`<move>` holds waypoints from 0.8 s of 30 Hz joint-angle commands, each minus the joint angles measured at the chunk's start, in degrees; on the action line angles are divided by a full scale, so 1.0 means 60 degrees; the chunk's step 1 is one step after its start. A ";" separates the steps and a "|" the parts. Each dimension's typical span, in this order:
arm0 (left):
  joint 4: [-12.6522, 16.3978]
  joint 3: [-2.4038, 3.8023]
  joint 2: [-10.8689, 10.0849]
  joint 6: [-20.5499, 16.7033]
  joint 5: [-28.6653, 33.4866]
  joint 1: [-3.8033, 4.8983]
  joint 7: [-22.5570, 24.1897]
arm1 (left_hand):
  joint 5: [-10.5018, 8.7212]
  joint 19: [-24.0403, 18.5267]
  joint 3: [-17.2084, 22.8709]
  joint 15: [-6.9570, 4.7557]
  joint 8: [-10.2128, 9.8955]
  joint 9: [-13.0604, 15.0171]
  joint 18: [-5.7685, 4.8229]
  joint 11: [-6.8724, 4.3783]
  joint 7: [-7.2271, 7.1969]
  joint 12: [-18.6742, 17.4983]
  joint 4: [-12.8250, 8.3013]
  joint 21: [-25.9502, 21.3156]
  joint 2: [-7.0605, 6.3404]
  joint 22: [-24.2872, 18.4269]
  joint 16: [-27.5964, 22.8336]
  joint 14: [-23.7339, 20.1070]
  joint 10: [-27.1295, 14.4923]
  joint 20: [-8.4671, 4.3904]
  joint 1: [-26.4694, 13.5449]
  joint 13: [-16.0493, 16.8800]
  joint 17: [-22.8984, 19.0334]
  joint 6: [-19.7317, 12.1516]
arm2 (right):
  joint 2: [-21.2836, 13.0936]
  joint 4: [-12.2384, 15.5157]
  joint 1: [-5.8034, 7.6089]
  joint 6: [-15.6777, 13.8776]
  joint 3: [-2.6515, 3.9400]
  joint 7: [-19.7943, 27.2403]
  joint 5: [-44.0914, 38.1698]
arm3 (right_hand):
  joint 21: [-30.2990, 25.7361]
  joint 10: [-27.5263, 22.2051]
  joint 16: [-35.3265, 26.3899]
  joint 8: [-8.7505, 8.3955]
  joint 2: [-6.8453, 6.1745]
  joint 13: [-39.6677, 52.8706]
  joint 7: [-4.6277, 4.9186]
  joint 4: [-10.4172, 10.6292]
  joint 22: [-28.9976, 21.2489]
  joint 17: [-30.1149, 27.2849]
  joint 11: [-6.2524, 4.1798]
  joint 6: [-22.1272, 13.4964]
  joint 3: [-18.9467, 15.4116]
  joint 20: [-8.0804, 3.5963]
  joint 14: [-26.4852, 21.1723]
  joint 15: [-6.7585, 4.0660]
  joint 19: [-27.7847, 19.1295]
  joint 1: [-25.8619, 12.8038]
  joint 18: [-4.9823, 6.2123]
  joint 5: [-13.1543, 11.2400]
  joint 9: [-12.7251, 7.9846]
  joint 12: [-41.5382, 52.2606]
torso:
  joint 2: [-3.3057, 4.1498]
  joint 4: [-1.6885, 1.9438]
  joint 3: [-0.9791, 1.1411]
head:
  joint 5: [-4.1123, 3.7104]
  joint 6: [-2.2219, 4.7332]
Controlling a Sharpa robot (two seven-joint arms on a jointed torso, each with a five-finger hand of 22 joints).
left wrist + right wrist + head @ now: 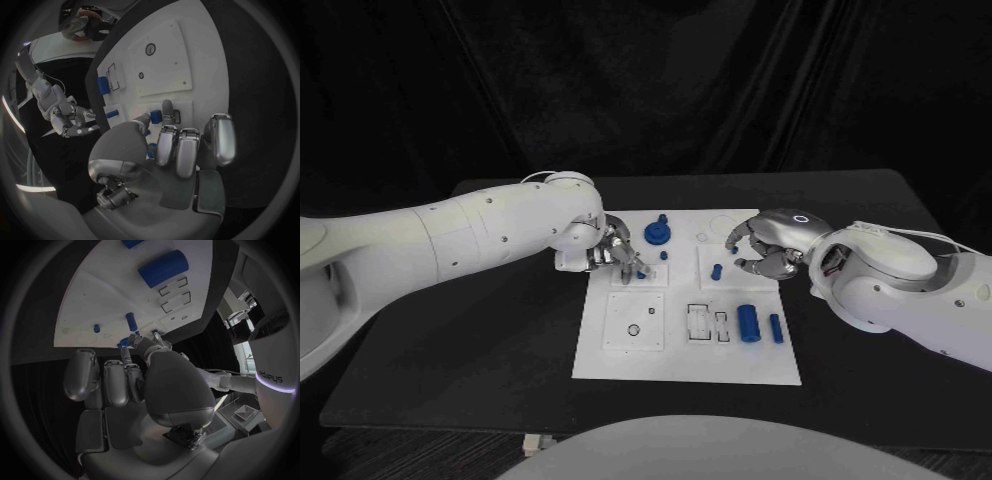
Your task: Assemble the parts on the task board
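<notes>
Black curtains hang behind a black table [459,340], and the white board [689,355] lies at its middle, long side running away from me.

In the head view my left hand [607,250] sits at the board's ten o'clock edge, fingers pointing down at a small blue part [640,270] there. The left wrist view shows one fingertip [167,106] stretched toward a blue part [155,117] while the other fingers curl in beside it; I cannot tell whether the part is pinched or only touched.

My right hand [764,250] hovers over the board's two o'clock edge, fingers curled loosely downward. Its wrist view shows the fingertips [132,338] close above a few small blue pieces; I cannot tell if any is held.

Other parts on the board: a round blue disc with a knob [659,233] at twelve o'clock, a short peg [717,270] near the centre just left of my right hand, and a blue cylinder [750,322] with a slimmer bar [776,328] beside it at four o'clock. Outlined rectangular slots [707,322] lie just left of the cylinder, and a square plate with a small ring [633,322] sits at eight o'clock.
</notes>
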 commanded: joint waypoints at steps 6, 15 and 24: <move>0.0757 0.0022 -0.0728 -0.0766 0.0022 0.0776 0.0384 | -0.0090 0.0271 -0.0338 -0.0141 0.0108 0.0218 -0.0084 -0.0061 -0.0068 0.0192 0.0087 0.0212 -0.0192 0.1857 0.0025 0.1024 0.0266 -0.0077 0.0040 0.1766 0.2515 0.0047 | -0.0088 0.0011 -0.0016 -0.0370 0.0006 -0.0057 -0.0019 | -0.0019 -0.0053 -0.0018 -0.0036 0.0018 0.0404 0.0001 0.0057 0.1425 0.0018 -0.0005 0.0096 0.0010 0.0016 0.0326 0.0083 -0.0063 -0.0093 0.0049 -0.0018 0.0002 -0.0054 | -0.0001 0.0001 0.0002 | -0.0065 -0.0002; 0.0446 0.0021 -0.0893 -0.0682 0.0022 0.1237 0.0717 | -0.0114 0.0362 -0.0529 -0.0170 0.0062 0.0233 -0.0106 -0.0087 -0.0089 0.0303 0.0155 0.0287 -0.0285 0.1885 0.0025 0.1024 0.0421 -0.0108 0.0094 0.1884 0.2515 0.0100 | -0.0057 -0.0061 -0.0018 -0.0268 0.0006 -0.0041 -0.0019 | -0.0017 -0.0053 -0.0021 -0.0039 0.0014 0.0403 0.0000 0.0065 0.1425 0.0012 -0.0008 0.0095 0.0004 0.0017 0.0326 0.0083 -0.0062 -0.0103 0.0048 -0.0013 0.0001 -0.0055 | -0.0016 0.0000 0.0010 | -0.0031 -0.0002; -0.0493 0.0018 -0.0493 -0.0428 0.0022 0.1034 0.0753 | -0.0109 0.0449 -0.0600 -0.0198 -0.0061 0.0230 -0.0128 -0.0107 -0.0096 0.0422 0.0110 0.0359 -0.0237 0.1913 0.0025 0.1024 0.0575 -0.0142 0.0402 0.2010 0.2515 0.0058 | -0.0039 -0.0092 -0.0021 -0.0237 0.0006 0.0049 -0.0019 | -0.0025 -0.0054 -0.0019 -0.0045 0.0012 0.0398 -0.0003 0.0078 0.1424 0.0015 -0.0013 0.0093 -0.0002 0.0017 0.0327 0.0081 -0.0063 -0.0117 0.0050 -0.0008 -0.0001 -0.0057 | -0.0002 -0.0011 0.0010 | 0.0046 -0.0002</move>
